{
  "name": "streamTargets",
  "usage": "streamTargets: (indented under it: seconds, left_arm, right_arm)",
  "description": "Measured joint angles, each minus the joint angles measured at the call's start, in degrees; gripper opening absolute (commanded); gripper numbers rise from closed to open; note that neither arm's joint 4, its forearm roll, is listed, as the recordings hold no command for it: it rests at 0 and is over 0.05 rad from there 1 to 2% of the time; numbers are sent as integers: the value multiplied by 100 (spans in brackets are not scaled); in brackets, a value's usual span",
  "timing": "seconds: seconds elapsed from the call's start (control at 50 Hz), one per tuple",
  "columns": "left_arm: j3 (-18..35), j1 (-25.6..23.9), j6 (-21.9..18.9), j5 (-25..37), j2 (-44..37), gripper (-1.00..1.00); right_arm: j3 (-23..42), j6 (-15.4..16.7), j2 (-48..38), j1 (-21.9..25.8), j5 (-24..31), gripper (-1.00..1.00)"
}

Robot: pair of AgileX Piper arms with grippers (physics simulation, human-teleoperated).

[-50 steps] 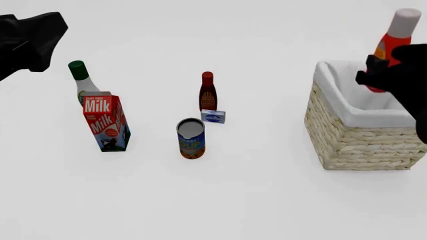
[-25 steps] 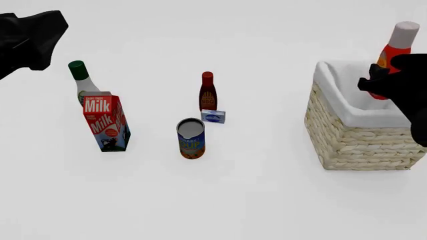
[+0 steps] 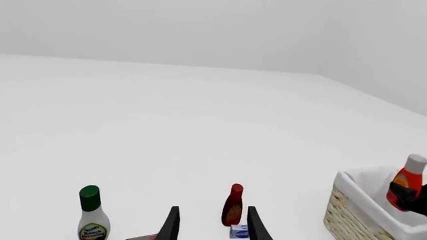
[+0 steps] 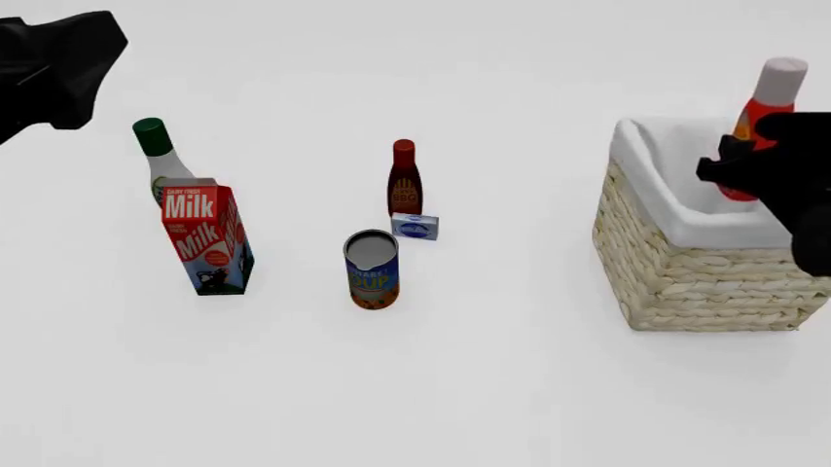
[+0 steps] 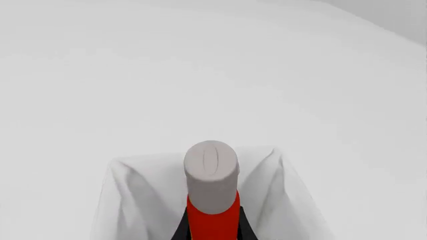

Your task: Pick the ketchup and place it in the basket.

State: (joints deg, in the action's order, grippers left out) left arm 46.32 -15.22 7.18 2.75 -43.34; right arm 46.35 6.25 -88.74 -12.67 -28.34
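Note:
The ketchup (image 4: 758,109), a bright red bottle with a grey-white cap and an orange label, stands upright over the far right part of the basket (image 4: 688,268), its lower end below the white-lined rim. My right gripper (image 4: 731,169) is shut on the bottle's lower body. In the right wrist view the ketchup's cap (image 5: 211,172) fills the middle, with the basket's white lining (image 5: 130,195) behind it. In the left wrist view the ketchup (image 3: 405,184) shows in the basket (image 3: 348,212). My left gripper (image 3: 213,210) is open and empty, high at the far left (image 4: 58,58).
A milk carton (image 4: 205,238) and a green-capped bottle (image 4: 156,161) stand at the left. A dark red-brown bottle (image 4: 404,180), a small blue-white box (image 4: 415,228) and a can (image 4: 372,269) stand mid-table.
My right gripper has lowered the ketchup into the basket and shifted it slightly left. The left arm has hardly moved.

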Motion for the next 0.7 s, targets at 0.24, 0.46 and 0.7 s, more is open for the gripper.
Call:
streamTargets:
  seconds: [0.24,0.46,0.7]
  left_arm:
    - [-24,23,23,-12,21,100]
    - [-53,43,44,-22,48,100]
    - [-93,67,69,-36,84,100]
  right_arm:
    - [159,-3,-253,-91,75,-100]
    - [287,-19,-367,-155,123,-100]
    - [379,-29,-450,-187,154,100]
